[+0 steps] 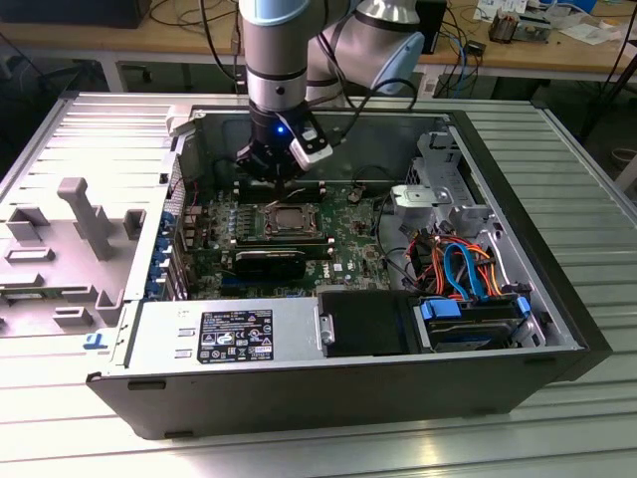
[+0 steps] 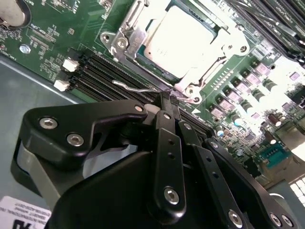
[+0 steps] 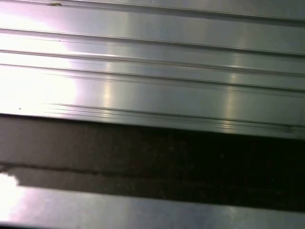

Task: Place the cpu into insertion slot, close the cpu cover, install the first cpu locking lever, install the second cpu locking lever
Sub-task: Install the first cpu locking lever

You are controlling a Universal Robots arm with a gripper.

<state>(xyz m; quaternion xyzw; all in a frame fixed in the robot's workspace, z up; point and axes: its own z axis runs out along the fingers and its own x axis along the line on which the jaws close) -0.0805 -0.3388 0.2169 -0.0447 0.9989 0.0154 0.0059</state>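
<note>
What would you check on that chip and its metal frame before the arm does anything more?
1. cpu seated in insertion slot: ok.
2. cpu cover lying flat over the chip: ok.
3. Thin wire locking lever pressed fully down: not ok, it stands off the board.
4. gripper at the lever: ok, fingertips closed together there.
5. Second lever latched: cannot tell.

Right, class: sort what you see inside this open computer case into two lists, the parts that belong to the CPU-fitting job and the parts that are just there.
Job in hand:
- cpu, seated in the insertion slot
- cpu cover, closed over it
- wire locking lever at the gripper

Just there:
- memory slots
- power supply
- orange and blue cables
- grey plastic shroud outside the case
</note>
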